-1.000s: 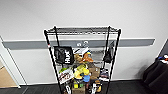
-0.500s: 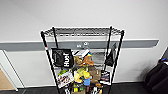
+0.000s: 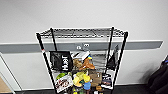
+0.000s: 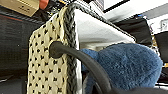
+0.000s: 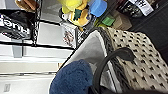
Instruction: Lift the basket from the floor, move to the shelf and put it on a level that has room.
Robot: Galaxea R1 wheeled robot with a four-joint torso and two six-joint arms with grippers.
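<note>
Tool state cannot tell; woven cream basket (image 4: 47,70), dark braided rim, fuzzy blue cloth (image 4: 127,65) inside.

A plain white wall (image 3: 82,13) stands at the back, with a grey horizontal band (image 3: 20,47) running across it. At the bottom right there is dark floor (image 3: 130,88). A dark bulky shape (image 3: 158,78) stands near the right edge.
</note>
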